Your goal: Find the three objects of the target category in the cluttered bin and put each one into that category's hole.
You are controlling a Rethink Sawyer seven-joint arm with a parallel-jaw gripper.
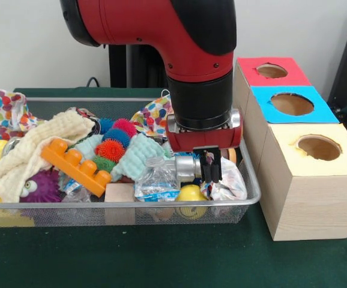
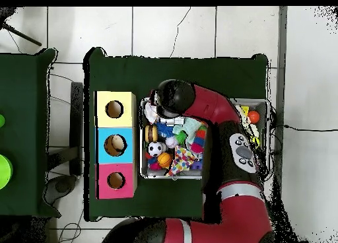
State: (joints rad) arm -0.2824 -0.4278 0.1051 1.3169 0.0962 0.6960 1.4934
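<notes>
Judging by the heap in the bin, the sorting is at an early stage at best, and the target category cannot be told from these pictures. Something pale may lie inside the blue box's hole in the overhead view, though that is too small to be sure of.

Nearest the camera, on the green-covered worktop [image 1: 161, 258], stands the wire mesh bin [image 1: 125, 211], crowded to the rim. Along its front edge lie a yellow rubber toy [image 1: 190, 201], a plain wooden block [image 1: 120, 193], a crushed clear plastic bottle [image 1: 157, 179] and a purple googly-eyed furry toy [image 1: 39, 186]. Behind those rest an orange toy building brick [image 1: 76, 162], a cream waffle-weave cloth [image 1: 38, 144], spiky rubber balls in orange, blue and pink [image 1: 110, 149] and a spotted multicoloured cloth [image 1: 152, 114].

The black gripper [image 1: 211, 169] is down among the clutter at the bin's right end, beside the bottle and over a crumpled white wrapper [image 1: 227, 186]; I cannot tell how far apart it stands or whether it has anything.

To the right runs a row of wooden boxes: the yellow-topped box [image 1: 314, 157] nearest, then the blue-topped box [image 1: 289, 103], then the red-topped box [image 1: 271, 71], each with one round hole
</notes>
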